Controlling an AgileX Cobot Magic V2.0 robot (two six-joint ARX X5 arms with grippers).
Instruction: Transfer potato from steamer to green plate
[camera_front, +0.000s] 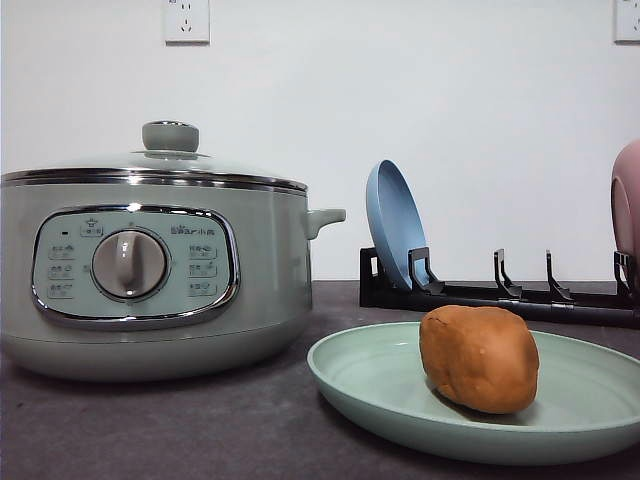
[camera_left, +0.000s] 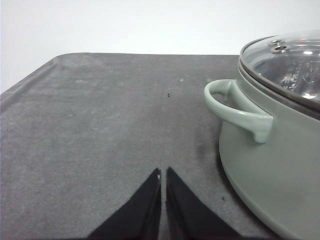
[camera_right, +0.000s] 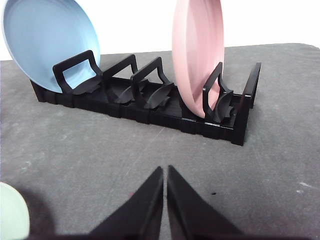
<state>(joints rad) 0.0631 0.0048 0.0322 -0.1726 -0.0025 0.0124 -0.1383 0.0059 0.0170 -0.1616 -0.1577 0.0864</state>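
The potato lies on the green plate, near the plate's centre in the front view, its orange-brown skin lumpy and resting on the plate's shallow floor; the plate sits flat on the dark grey table, just to the right of the steamer and apart from it; the steamer stands on the left with its glass lid on, knob up, its dial facing the camera and a side handle pointing toward the rack; behind the plate a black dish rack holds a blue plate on edge at its left end and a pink dish at its right end; in the left wrist view the left gripper hangs over bare table beside the steamer's handle, its two black fingers pressed together at the tips with nothing between them; in the right wrist view the right gripper is likewise clenched on nothing, fingertips meeting, over the table in front of the rack, with the blue plate and pink dish upright in their slots and a sliver of the green plate's rim at the picture's edge
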